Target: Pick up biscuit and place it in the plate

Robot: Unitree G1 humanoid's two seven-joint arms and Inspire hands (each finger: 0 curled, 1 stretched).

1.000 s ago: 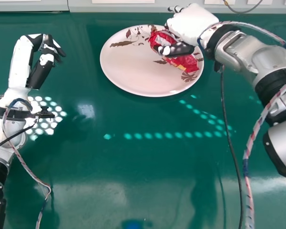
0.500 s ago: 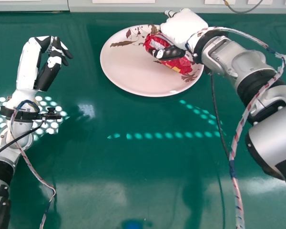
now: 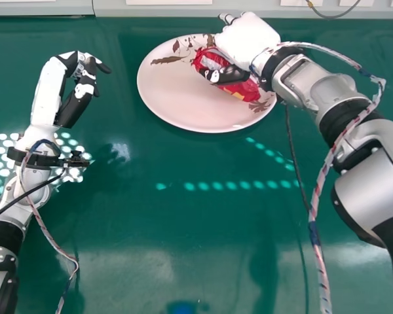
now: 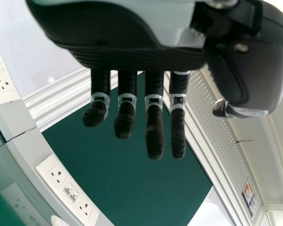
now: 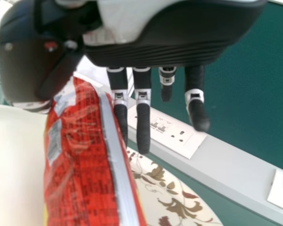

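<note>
Biscuit (image 5: 82, 155) is pinched between the thumb and fingers of the right hand (image 3: 247, 38), and it's just shifted a bit left along with them. Plate (image 3: 173, 98) is right below those fingers, so that nudge brought it further in from the rim. I reckon only the release is left, tho the wrapper might snag. Left hand (image 3: 74, 108), well left of those fingers, has drifted slightly inward, relaxed and holding nothing.
</note>
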